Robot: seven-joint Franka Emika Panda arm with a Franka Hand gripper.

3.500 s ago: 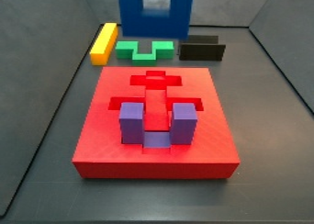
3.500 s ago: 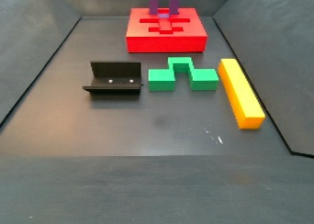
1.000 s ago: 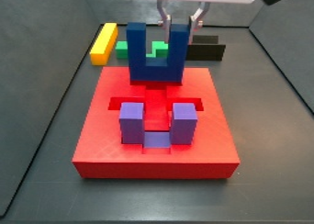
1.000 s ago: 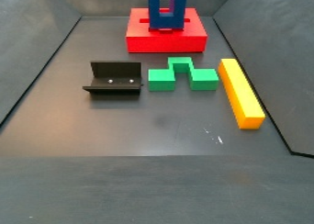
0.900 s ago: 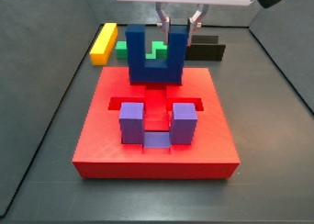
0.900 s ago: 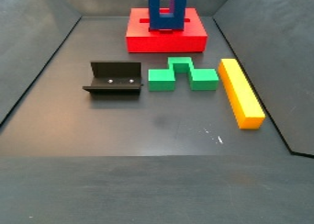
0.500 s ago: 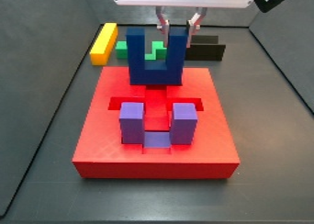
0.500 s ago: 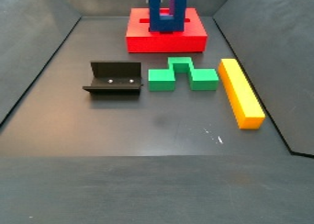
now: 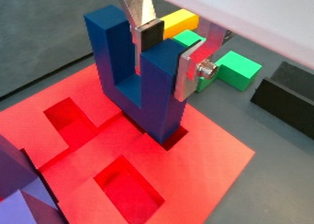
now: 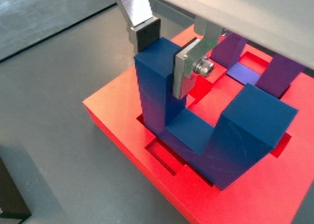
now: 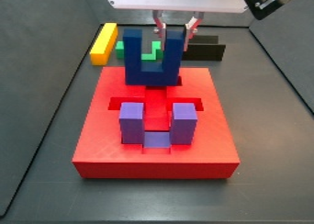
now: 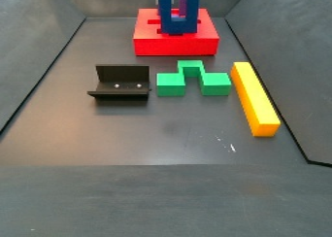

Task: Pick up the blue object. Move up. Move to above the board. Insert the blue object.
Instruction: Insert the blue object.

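Pincer (image 9: 171, 55) clamped on one prong of blue object (image 9: 135, 76), prongs up, base above board (image 9: 196, 159) recess.

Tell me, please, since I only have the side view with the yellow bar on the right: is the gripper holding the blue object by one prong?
Observer: Yes. In a wrist view the gripper is shut on one prong of the blue object.
Operator: Is its base already in the board?
Observer: In a wrist view its base is still above a recess of the board.
Operator: Is anything seated in the board?
Observer: Yes, the purple block, at the board's opposite end.
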